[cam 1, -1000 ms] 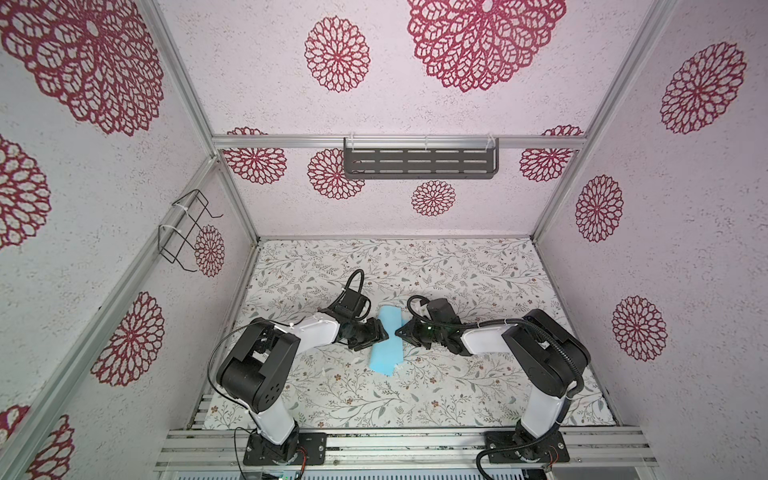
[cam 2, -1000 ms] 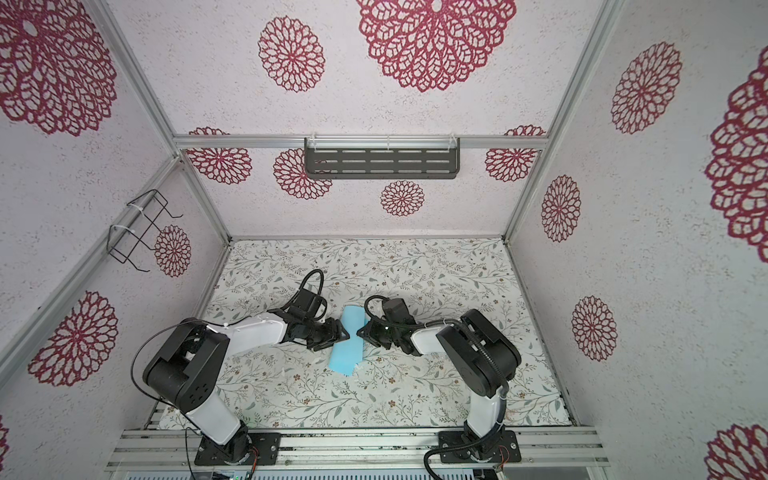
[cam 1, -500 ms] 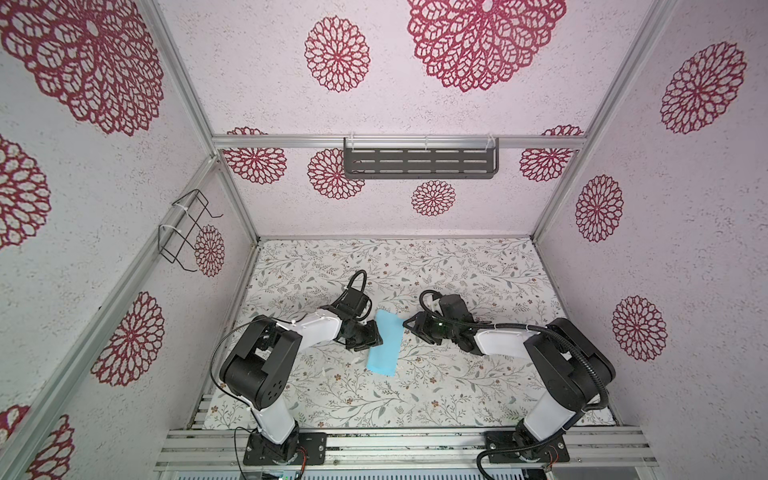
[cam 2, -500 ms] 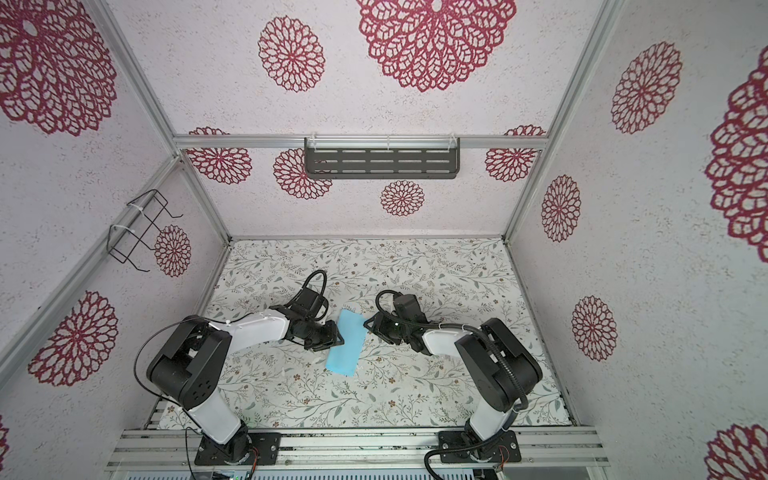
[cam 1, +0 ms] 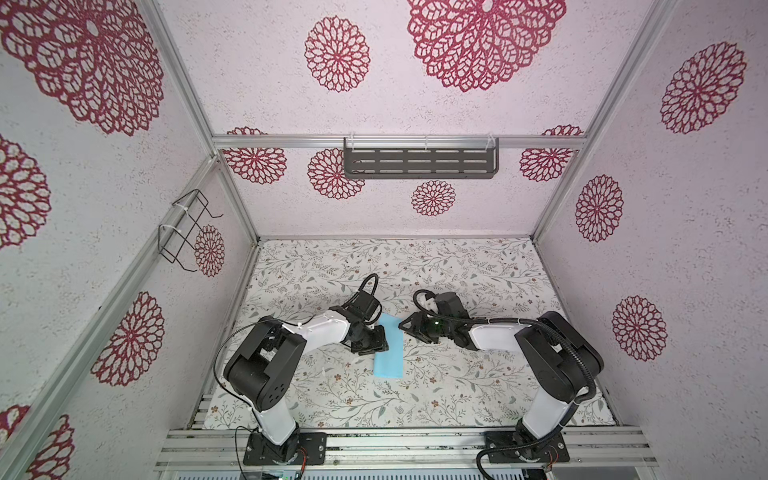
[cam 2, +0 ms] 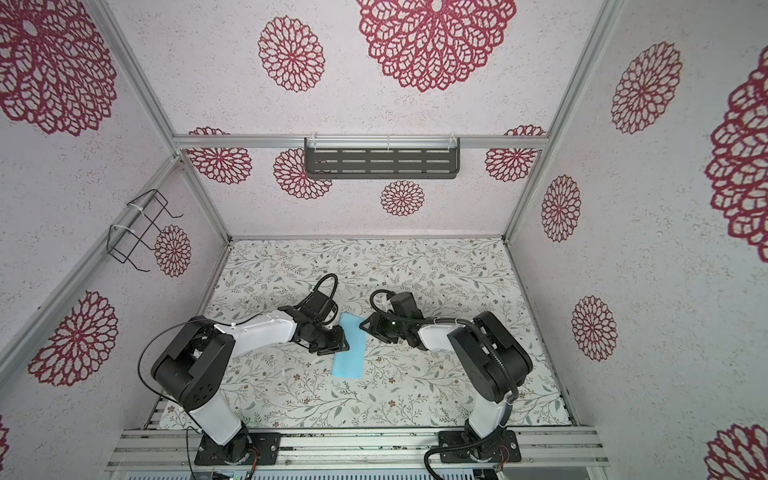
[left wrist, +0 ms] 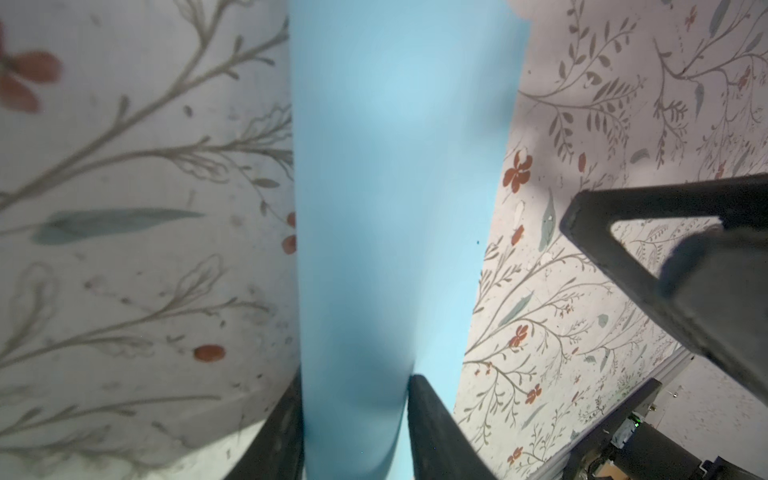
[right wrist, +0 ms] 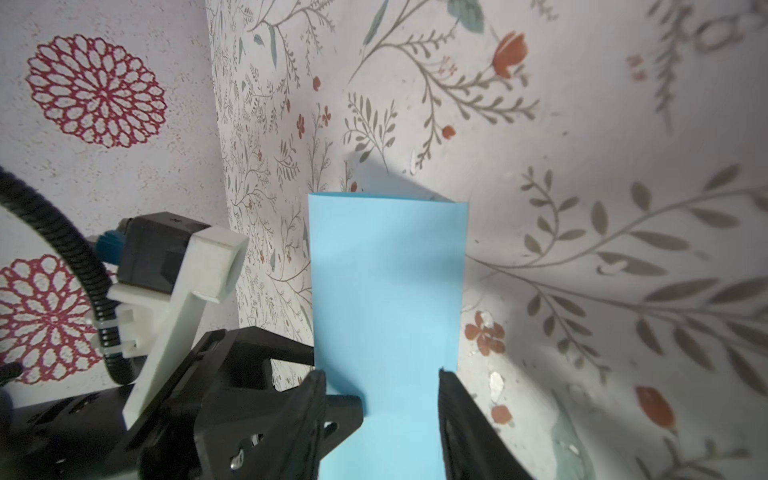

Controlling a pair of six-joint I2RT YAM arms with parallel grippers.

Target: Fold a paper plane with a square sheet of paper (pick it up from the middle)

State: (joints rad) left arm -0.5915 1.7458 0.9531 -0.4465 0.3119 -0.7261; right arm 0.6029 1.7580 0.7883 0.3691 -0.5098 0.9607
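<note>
The square sheet of paper [cam 1: 390,353] [cam 2: 350,353] lies on the floral table as a narrow light-blue rectangle, folded along its length. My left gripper [cam 1: 380,343] [cam 2: 341,343] rests at its left edge. In the left wrist view the left gripper [left wrist: 355,380] is open, and the paper [left wrist: 395,166] fills the gap between its fingers. My right gripper [cam 1: 403,326] [cam 2: 363,325] hangs at the paper's far right corner. In the right wrist view the right gripper [right wrist: 380,376] is open over the flat paper [right wrist: 386,270], holding nothing. No paper plane is in view.
A dark slotted shelf [cam 1: 419,162] hangs on the back wall and a black wire basket [cam 1: 187,232] on the left wall. Aluminium rails [cam 1: 395,444] run along the table's front edge, carrying both arm bases. Patterned walls close in three sides.
My right gripper has opened, let go of the paper and drawn slightly back. My left gripper has narrowed a little while staying at the paper's left edge. The paper lies flatter.
</note>
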